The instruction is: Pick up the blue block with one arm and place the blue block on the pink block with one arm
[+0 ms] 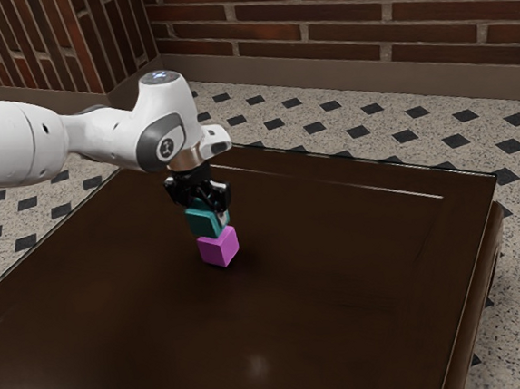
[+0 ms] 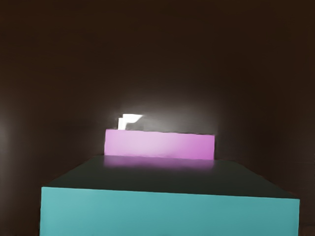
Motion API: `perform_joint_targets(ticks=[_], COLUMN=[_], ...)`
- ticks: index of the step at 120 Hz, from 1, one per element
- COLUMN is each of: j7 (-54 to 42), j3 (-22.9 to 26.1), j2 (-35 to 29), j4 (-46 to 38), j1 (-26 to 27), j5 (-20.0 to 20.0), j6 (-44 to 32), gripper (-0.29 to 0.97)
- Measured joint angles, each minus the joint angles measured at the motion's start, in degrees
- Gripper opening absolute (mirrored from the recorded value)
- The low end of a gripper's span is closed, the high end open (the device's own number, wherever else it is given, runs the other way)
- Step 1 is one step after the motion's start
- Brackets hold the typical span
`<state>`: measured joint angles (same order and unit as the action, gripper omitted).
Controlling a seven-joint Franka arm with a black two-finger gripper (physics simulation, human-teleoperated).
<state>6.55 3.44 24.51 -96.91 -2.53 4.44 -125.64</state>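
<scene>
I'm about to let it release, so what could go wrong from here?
1. The blue block, held in the jaws, is off-centre over the pink block, shifted toward the exterior view's left; released, it may tip off.
2. Whether the blocks touch is unclear; a drop could bounce the blue one or knock the pink one askew.

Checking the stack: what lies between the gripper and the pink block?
The blue block, in the exterior view: the gripper grips it from two sides, and it sits directly above the pink block, apparently touching it.

Top block sits on bottom block, frame's centre-left on table; my gripper directly above.
</scene>
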Motion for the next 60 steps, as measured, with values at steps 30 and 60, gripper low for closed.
perform_joint_targets(ticks=[30, 60], j7=[0.12, -0.11], j3=[0.16, -8.45], j2=[-1.33, -25.93], j4=[1.01, 3.1], j1=[-0.28, 3.59], j5=[-0.72, -7.44], j6=[1.85, 23.04], gripper=[0.56, 0.64])
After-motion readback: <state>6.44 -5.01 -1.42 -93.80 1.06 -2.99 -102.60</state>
